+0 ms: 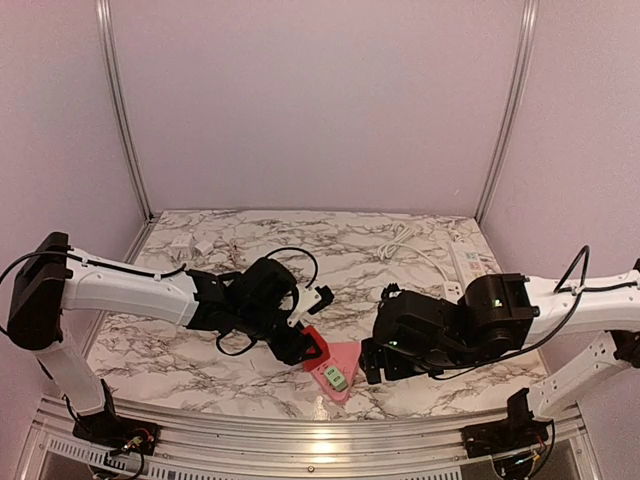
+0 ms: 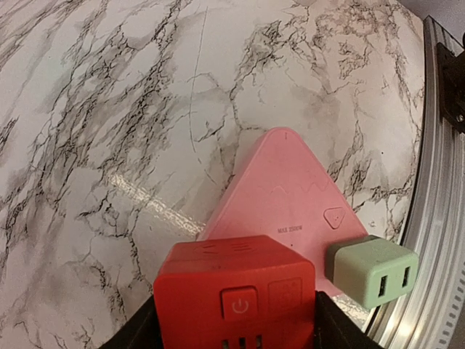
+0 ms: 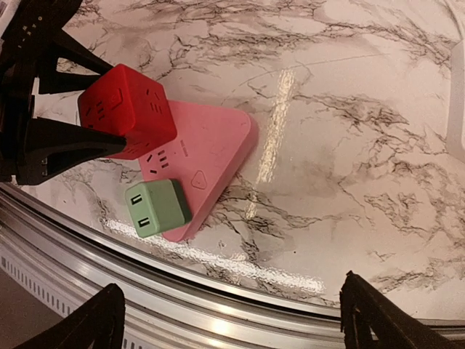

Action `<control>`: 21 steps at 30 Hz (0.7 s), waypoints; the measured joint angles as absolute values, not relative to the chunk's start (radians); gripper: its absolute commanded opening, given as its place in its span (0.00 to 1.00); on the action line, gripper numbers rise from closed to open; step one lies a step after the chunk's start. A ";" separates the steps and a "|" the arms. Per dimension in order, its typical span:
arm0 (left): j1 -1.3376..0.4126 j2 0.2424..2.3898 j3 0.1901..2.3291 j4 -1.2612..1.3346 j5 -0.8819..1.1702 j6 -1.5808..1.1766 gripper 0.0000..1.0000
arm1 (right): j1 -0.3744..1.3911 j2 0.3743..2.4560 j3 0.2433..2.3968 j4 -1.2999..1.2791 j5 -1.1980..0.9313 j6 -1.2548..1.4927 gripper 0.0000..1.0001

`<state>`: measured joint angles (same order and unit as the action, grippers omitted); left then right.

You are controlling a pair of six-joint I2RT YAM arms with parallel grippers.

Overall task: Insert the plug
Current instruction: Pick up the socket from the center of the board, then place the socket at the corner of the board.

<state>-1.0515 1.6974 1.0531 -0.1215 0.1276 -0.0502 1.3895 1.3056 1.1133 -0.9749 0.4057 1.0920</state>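
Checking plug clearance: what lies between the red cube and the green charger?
Between red cube and green charger: just the pink power strip face with open socket slots, shown in the right wrist view.

The marbled table was glossy; the pink power strip, red cube plug and green adapter were matt plastic; the edge rail was brushed metal

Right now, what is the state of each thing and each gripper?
left gripper: closed on the red cube
right gripper: open, empty
red cube: held at the pink power strip's corner, seating unclear
pink power strip: lying flat
green charger: standing on the strip, apparently plugged in
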 measured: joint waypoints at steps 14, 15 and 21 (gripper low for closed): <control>-1.001 1.532 1.009 -0.193 -0.041 -0.154 0.07 | 1.390 1.287 1.098 -0.967 0.410 1.096 0.97; -0.987 1.500 1.006 -0.199 -0.058 -0.161 0.07 | 1.390 1.283 1.092 -0.964 0.410 1.097 0.97; -0.881 1.322 0.987 -0.212 -0.145 -0.201 0.07 | 1.390 1.272 1.067 -0.957 0.410 1.098 0.97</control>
